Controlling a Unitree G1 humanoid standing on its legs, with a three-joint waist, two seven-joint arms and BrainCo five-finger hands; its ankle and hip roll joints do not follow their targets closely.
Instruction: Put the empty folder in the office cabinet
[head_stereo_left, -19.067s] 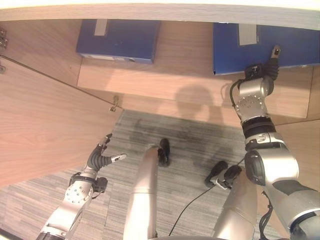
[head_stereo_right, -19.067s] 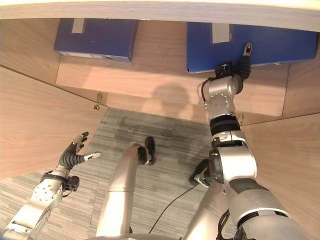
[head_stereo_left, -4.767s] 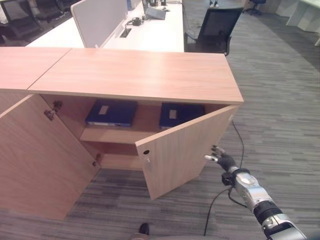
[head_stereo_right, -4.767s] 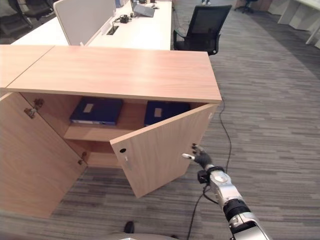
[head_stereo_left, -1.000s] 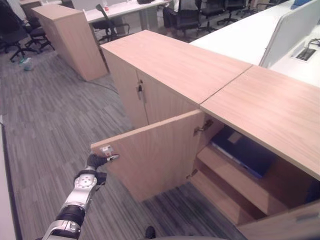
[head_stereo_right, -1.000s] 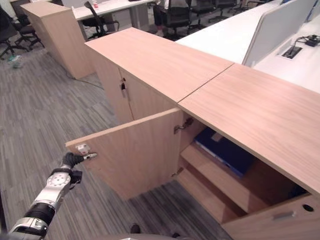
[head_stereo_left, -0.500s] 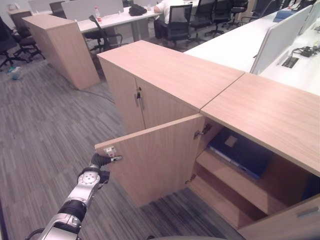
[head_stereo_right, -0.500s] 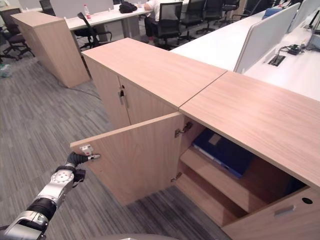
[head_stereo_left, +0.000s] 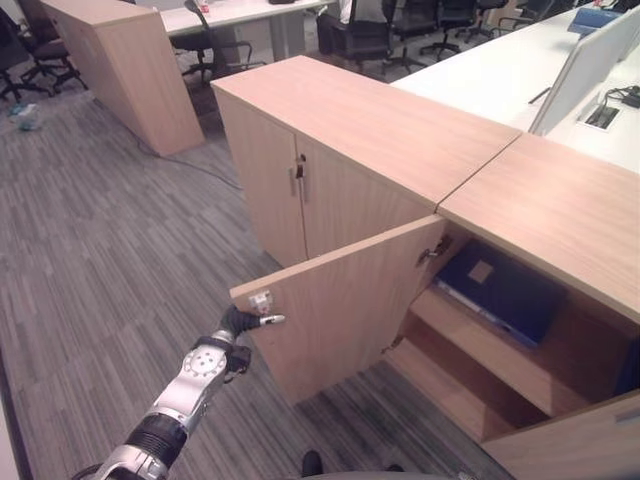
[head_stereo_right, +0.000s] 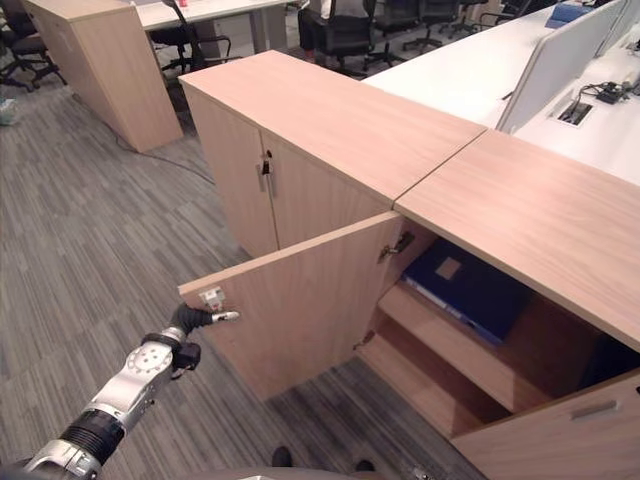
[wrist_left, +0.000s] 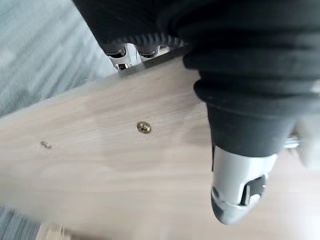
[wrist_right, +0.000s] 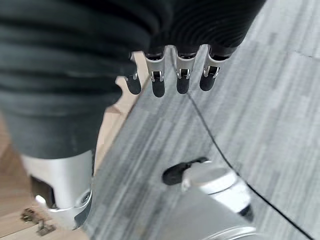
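A blue folder (head_stereo_left: 495, 290) lies flat on the upper shelf inside the open wooden cabinet (head_stereo_left: 540, 210). The cabinet's left door (head_stereo_left: 345, 305) stands partly open. My left hand (head_stereo_left: 232, 326) is at that door's free edge, just below a small white catch (head_stereo_left: 260, 300). In the left wrist view the hand (wrist_left: 235, 190) lies against the door's wooden face (wrist_left: 115, 170), beside a brass screw (wrist_left: 143, 127). My right hand (wrist_right: 157, 80) hangs open over the carpet and holds nothing.
The cabinet's right door (head_stereo_left: 575, 440) juts out at the lower right. A closed cabinet (head_stereo_left: 300, 190) adjoins on the left, and another cabinet (head_stereo_left: 125, 70) stands further back. White desks (head_stereo_right: 560, 60) and office chairs (head_stereo_left: 365, 25) are behind. Grey carpet (head_stereo_left: 100, 250) covers the floor.
The whole view has shifted, so the camera moved. My left hand stays at the left door's free edge, and the door's angle looks much the same.
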